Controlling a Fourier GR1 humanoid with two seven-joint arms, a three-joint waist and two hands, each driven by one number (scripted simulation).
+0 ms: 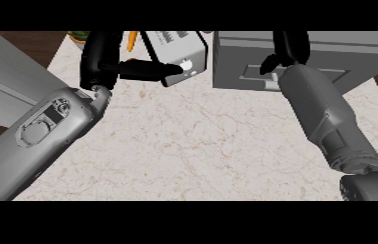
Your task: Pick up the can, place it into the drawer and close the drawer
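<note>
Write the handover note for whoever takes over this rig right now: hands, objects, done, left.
Left hand: against the silver-grey labelled container, apparently the can, at the far side of the marble counter; grip unclear.
Right hand: open, on the grey drawer unit.
Done: nothing visible; the container is outside the drawer unit.
Left: grasp it, place it inside, close the drawer. Whether the drawer is open cannot be told.
</note>
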